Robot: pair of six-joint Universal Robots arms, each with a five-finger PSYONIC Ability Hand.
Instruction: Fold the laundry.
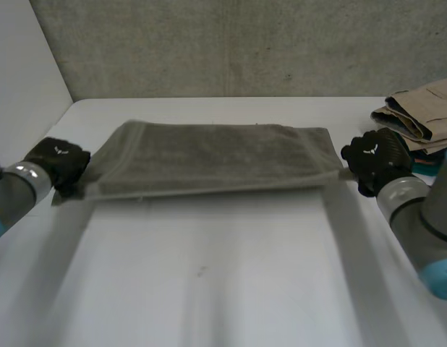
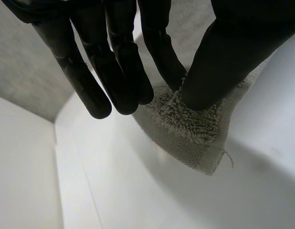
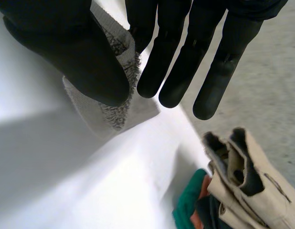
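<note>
A grey-green towel (image 1: 216, 160) is stretched between the two hands, folded double, its near edge lifted off the white table (image 1: 209, 275). My left hand (image 1: 58, 165) holds its left corner; in the left wrist view the thumb and one finger pinch the towel corner (image 2: 195, 129) while the other fingers (image 2: 90, 90) stay straight. My right hand (image 1: 374, 159) holds the right corner. In the right wrist view its thumb (image 3: 85, 62) presses the towel corner (image 3: 114, 107) against a finger.
A stack of folded clothes (image 1: 422, 116), beige on top with teal and orange below, lies at the table's far right, close to my right hand; it shows as folded clothes (image 3: 238, 191) past the right fingertips. A grey wall (image 1: 245, 43) runs behind the table.
</note>
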